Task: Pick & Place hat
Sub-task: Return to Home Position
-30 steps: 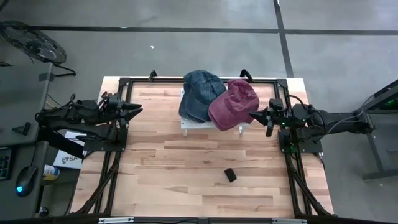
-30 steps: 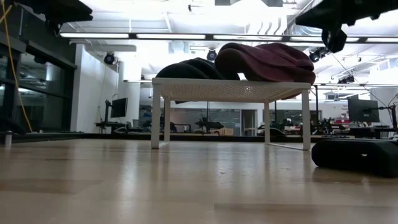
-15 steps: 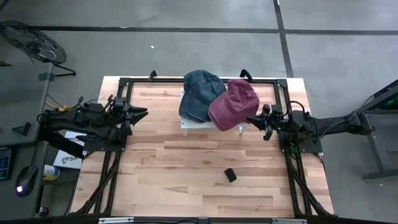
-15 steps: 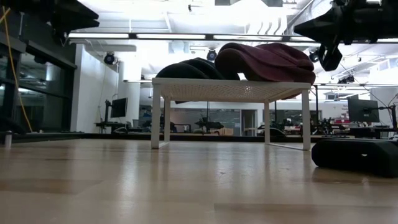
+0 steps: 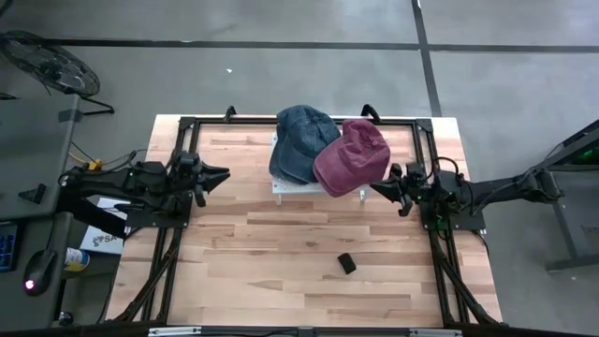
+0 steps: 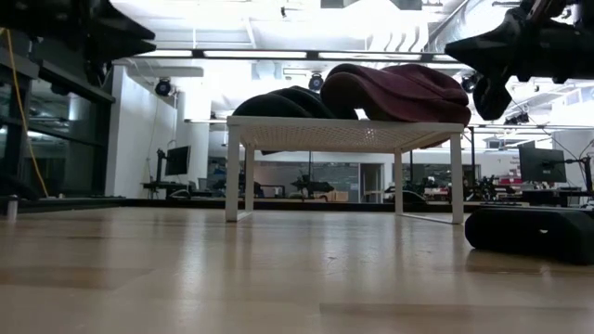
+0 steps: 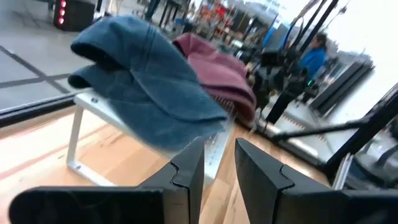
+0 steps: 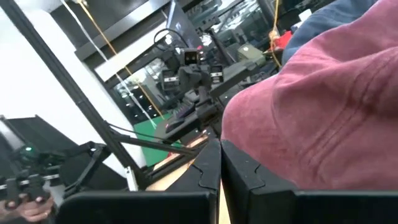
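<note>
The right gripper (image 5: 376,186), fingers pressed together and empty, hangs just beside the red cap (image 5: 351,154). The cap lies on the white shelf (image 6: 343,133), touching a blue cap (image 5: 299,140). The left gripper (image 5: 223,174), fingers slightly apart and holding nothing, hovers over the wooden table (image 5: 281,281), apart from the shelf's other side.

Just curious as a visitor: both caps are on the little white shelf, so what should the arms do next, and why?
Probably draw the right gripper back toward its own table edge. The red cap and blue cap both lie on the shelf, and this gripper, shut and empty, sits close beside the red cap. The left gripper, open and empty, is well clear.
</note>
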You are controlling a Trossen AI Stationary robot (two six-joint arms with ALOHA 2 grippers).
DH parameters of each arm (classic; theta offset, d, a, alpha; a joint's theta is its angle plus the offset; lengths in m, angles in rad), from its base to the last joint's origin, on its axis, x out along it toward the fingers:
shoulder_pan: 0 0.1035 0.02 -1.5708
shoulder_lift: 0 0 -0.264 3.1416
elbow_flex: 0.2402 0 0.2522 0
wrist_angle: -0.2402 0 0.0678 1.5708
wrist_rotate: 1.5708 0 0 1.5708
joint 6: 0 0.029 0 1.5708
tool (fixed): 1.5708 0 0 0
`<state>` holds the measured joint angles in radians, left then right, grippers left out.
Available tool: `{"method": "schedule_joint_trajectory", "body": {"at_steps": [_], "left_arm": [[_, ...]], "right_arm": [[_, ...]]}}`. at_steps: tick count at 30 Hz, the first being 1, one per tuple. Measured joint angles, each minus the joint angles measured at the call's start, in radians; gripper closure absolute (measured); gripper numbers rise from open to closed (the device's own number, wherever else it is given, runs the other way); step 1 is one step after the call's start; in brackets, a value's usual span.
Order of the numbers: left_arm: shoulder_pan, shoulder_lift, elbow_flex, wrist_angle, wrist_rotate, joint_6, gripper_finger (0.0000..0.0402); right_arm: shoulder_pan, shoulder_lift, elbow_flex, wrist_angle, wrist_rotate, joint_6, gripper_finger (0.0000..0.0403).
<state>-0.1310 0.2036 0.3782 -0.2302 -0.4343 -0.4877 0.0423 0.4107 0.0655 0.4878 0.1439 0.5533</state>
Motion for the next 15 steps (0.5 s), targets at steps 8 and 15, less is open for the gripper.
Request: {"method": "schedule_joint_trajectory", "body": {"at_steps": [8,15], "left_arm": [[0.0,-0.025,-0.086,0.095,-0.025,-0.034,0.0312],[0.0,-0.066,-0.114,0.097,-0.052,-0.035,0.0312]], "right_arm": [[0.045,0.0,-0.017,0.006,-0.017,0.005,0.0403],[0.108,0.0,-0.017,-0.081,0.029,-0.015,0.0403]]}}
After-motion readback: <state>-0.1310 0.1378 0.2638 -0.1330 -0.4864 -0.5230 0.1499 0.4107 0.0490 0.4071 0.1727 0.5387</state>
